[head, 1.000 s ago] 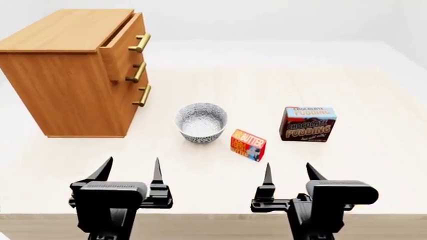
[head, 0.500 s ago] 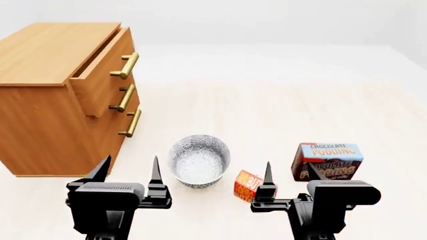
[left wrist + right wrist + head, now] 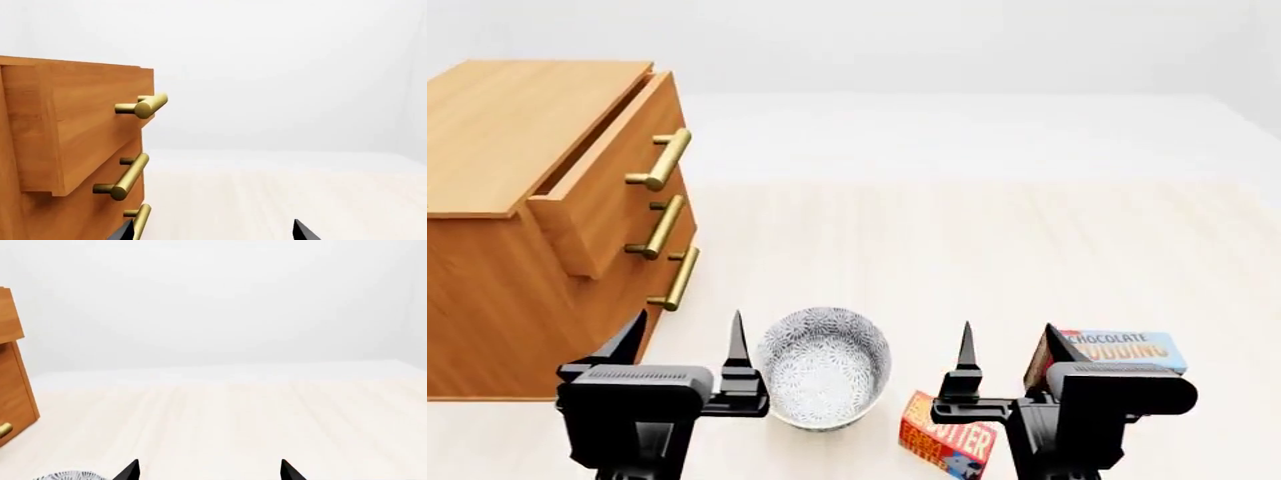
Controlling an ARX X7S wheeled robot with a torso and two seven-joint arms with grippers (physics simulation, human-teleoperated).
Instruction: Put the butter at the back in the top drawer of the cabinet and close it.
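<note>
Both of my grippers hang spread wide and hold nothing: my right gripper (image 3: 1008,345) and my left gripper (image 3: 687,335) sit side by side above the near edge of the table (image 3: 988,240). Judging from this, I am at the approach step, nothing is grasped yet, and the butter (image 3: 948,447) is what I must pick up once the drawer is open. It lies tilted at the near edge of the table, just below and slightly inboard of my right fingertips, partly hidden by that arm, between the patterned bowl (image 3: 823,365) and the chocolate pudding box (image 3: 1121,350). My next move, I think, calls for reaching my left gripper forward to the cabinet's top drawer, while the right stays where it is. The top drawer (image 3: 607,190) of the cabinet (image 3: 521,120) at the far left stands only slightly ajar, so it must be pulled out further before it can take the butter at its back.
</note>
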